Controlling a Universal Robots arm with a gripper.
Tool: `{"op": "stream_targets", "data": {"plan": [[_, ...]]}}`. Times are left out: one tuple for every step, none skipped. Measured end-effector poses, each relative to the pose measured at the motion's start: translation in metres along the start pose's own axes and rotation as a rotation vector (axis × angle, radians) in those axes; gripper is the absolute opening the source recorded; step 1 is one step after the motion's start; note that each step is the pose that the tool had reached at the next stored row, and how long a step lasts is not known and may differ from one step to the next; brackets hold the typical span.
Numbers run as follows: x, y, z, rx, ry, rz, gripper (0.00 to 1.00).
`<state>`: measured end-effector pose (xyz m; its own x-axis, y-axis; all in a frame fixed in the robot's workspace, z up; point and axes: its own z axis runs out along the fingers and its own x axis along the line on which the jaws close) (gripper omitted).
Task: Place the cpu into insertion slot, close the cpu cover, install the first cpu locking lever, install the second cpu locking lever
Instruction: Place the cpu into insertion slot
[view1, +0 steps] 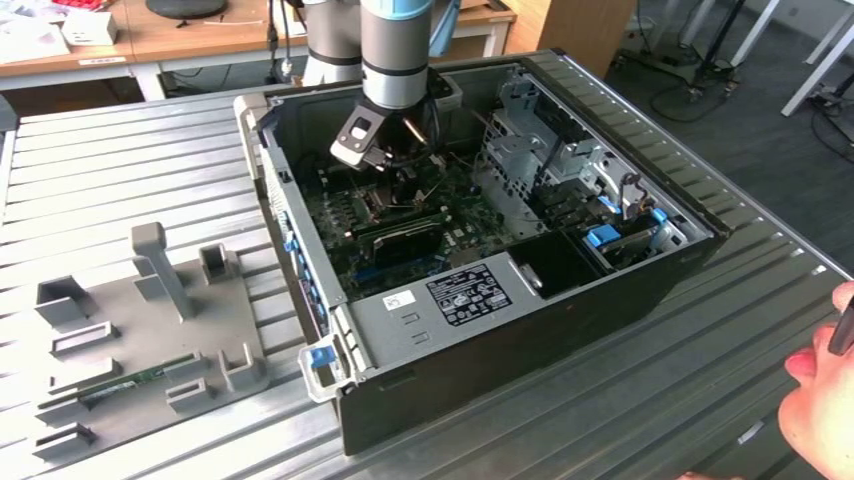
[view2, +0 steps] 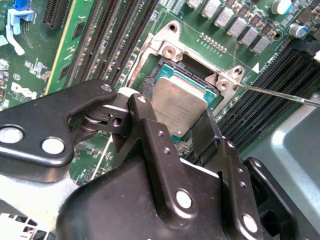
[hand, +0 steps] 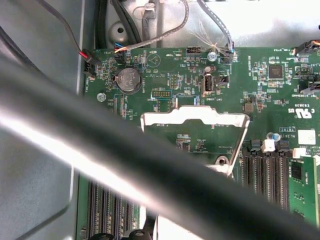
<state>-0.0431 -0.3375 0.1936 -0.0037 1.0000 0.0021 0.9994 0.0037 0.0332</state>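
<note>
Small flat square grey-metal cpu (view2: 179, 102) seen pinched on two opposite edges by black two-finger hand (view2: 170, 115). Held tilted just over dark silver-rimmed insertion slot (view2: 164, 66), contact can't be told. Thin silver-frame cpu cover (hand: 195, 114) left flipped open. Chip reckoned light, stiff, slippery, underside fragile, so edges-only grip. Square, so no long axis; metal face kept upward.

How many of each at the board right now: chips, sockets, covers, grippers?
chip: 1
socket: 1
cover: 1
gripper: 1
Total: 4
</note>
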Motion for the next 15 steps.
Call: {"op": "stream_targets", "data": {"plan": [[0.0,-0.0001,0.0,0.0001,0.0,0.0,0.55],[-0.0001,-0.0002,-0.0001,0.0001,-0.0001,0.0,0.55],[-0.0002,-0.0003,0.0,0.0001,0.0,0.0,0.55],[-0.0005,-0.0004,0.0,0.0001,0.0,0.0,0.55],[-0.0008,-0.0004,-0.0001,0.0001,0.0,0.0,0.55],[-0.0011,-0.0003,0.0,0.0001,0.0001,0.0,0.55],[-0.0015,-0.0003,0.0,0.0,0.0003,0.0,0.55],[-0.0015,-0.0003,0.0001,-0.0001,0.0003,0.0,0.55],[-0.0016,-0.0003,0.0,0.0,0.0002,0.0,0.55],[-0.0016,-0.0003,0.0,0.0001,0.0,0.0,0.55],[-0.0017,-0.0003,-0.0001,0.0001,-0.0001,0.0,0.55],[-0.0017,-0.0003,0.0,0.0001,0.0,0.0,0.55],[-0.0018,-0.0003,0.0,0.0001,0.0,0.0,0.55],[-0.0018,-0.0003,0.0,0.0001,0.0,0.0,0.55],[-0.0018,-0.0003,0.0,0.0001,0.0001,0.0,0.55]]}}
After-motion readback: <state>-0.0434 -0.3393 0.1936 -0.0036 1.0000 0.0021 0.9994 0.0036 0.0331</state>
